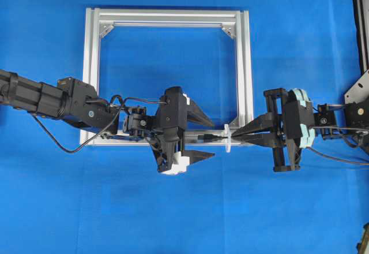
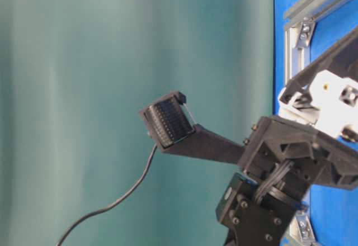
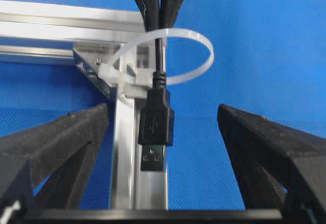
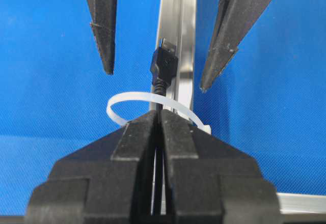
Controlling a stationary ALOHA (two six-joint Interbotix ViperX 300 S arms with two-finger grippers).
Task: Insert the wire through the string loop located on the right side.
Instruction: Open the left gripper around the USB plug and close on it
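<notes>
Seen from the left wrist, nearest the lens, the left gripper (image 3: 163, 158) stands with its jaws spread wide, one at lower left and one at lower right of the frame, holding nothing. Between them, in the middle of the frame, sits the USB plug (image 3: 155, 127) of the wire (image 3: 160, 56), silver tip toward the camera, its long axis running straight away up the frame along the aluminium frame rail (image 3: 125, 168). So the plug lies dead ahead of the open jaws, centred in the gap but not touched by them.

Just behind the plug, the thin black cable passes through the white string loop (image 3: 196, 43), a zip-tie ring fixed at the frame's corner. The plug end is already on the left arm's side of the loop.

Farther back, at the top centre, the right gripper (image 3: 160, 2) has its jaws pinched shut on the cable. The right wrist view agrees: closed jaws at the bottom, loop just past them, plug beyond, the left jaws open at the top.

From overhead, the two arms face each other across the frame's lower rail on the blue bench (image 1: 184, 219). The left arm is the nearer to the plug, and I judge its next move is to close on it and draw it on through.
</notes>
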